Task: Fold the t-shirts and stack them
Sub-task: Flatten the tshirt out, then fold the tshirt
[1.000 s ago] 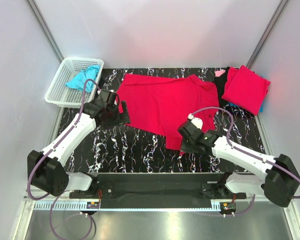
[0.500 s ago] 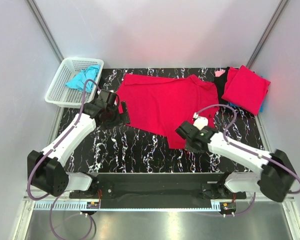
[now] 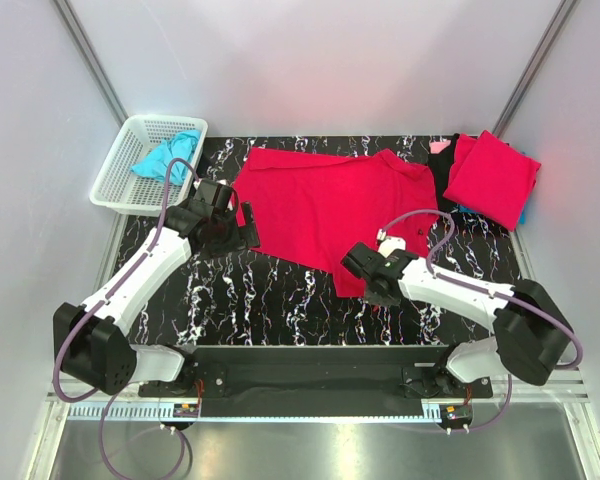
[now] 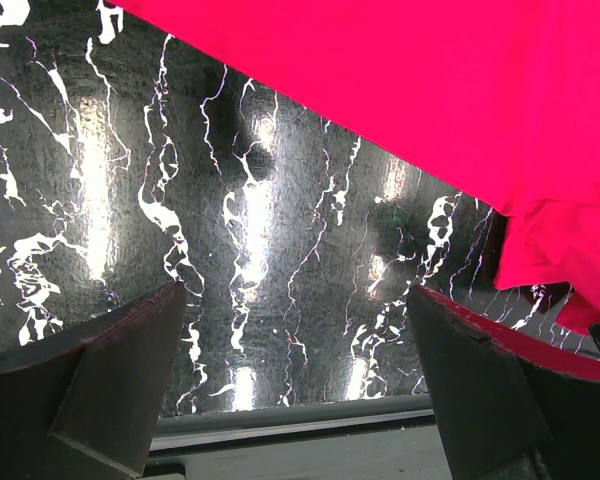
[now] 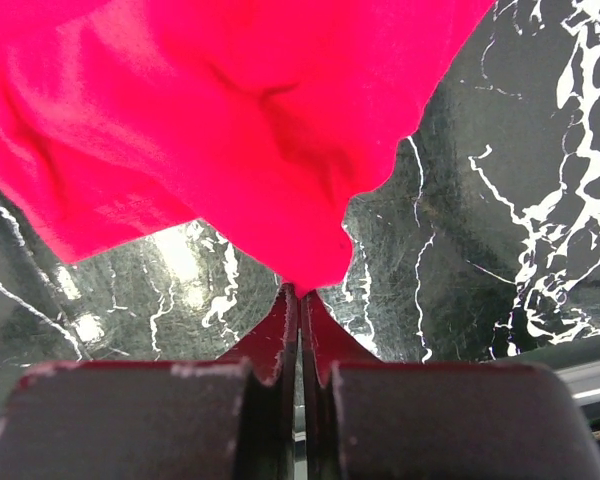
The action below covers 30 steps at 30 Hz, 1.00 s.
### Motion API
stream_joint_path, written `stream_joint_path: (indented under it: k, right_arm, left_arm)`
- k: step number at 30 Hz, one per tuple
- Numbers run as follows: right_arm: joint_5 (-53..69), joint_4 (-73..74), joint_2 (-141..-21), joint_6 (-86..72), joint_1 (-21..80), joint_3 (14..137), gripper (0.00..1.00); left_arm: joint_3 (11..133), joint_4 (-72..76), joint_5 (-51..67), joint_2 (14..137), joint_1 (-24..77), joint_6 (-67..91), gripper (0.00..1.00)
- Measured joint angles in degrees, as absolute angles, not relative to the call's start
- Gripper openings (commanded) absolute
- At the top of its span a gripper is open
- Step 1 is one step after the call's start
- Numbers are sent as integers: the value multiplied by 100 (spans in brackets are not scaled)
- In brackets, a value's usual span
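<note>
A crimson red t-shirt (image 3: 330, 205) lies spread on the black marbled table (image 3: 270, 300). In the right wrist view my right gripper (image 5: 300, 290) is shut, pinching the tip of the near corner of that shirt (image 5: 230, 120), which rises a little off the table. In the top view the right gripper (image 3: 358, 275) sits at the shirt's near edge. My left gripper (image 3: 242, 232) hovers just off the shirt's left edge, wide open over bare table (image 4: 295, 300), with the red shirt (image 4: 430, 100) ahead of it. A turquoise t-shirt (image 3: 165, 155) lies crumpled in the basket.
The white lattice basket (image 3: 115, 190) stands at the back left corner. A folded red shirt (image 3: 492, 178) lies at the back right on top of darker and blue cloth. Grey walls close in the table on three sides.
My right gripper has turned and come down a little at the near edge of the red shirt and is shut on it. The left arm has not moved.
</note>
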<state>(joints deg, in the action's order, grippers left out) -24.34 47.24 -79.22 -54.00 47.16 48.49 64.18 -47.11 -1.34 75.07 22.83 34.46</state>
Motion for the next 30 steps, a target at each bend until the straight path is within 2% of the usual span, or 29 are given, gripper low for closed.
stream_joint_path:
  k: [5, 6, 7, 10, 22, 28, 30]
  right_arm:
    - [-2381, 4676, -8208, -5404, 4716, 4849, 4]
    - [-2362, 4665, -8263, -5422, 4716, 4849, 10]
    - [-2331, 4659, -8309, -5446, 4716, 4849, 20]
    - [-2294, 4637, -8436, -5496, 4716, 4847, 24]
    - [-2283, 4630, -8739, -5621, 4716, 4711, 28]
    - [-2276, 4628, -8737, -5636, 4716, 4711, 28]
    - [-2261, 4615, -8737, -5629, 4716, 4711, 25]
  left_arm:
    - [6418, -4713, -161, 7505, 2283, 3424, 99]
    - [6418, -4713, -172, 7505, 2283, 3411, 99]
    - [6418, -4716, -180, 7505, 2283, 3404, 99]
    - [6418, -4731, -202, 7502, 2283, 3389, 99]
    - [6418, -4792, -220, 7456, 2283, 3389, 99]
    - [6418, -4792, -220, 7452, 2283, 3387, 99]
    - [6418, -4792, -220, 7432, 2283, 3389, 99]
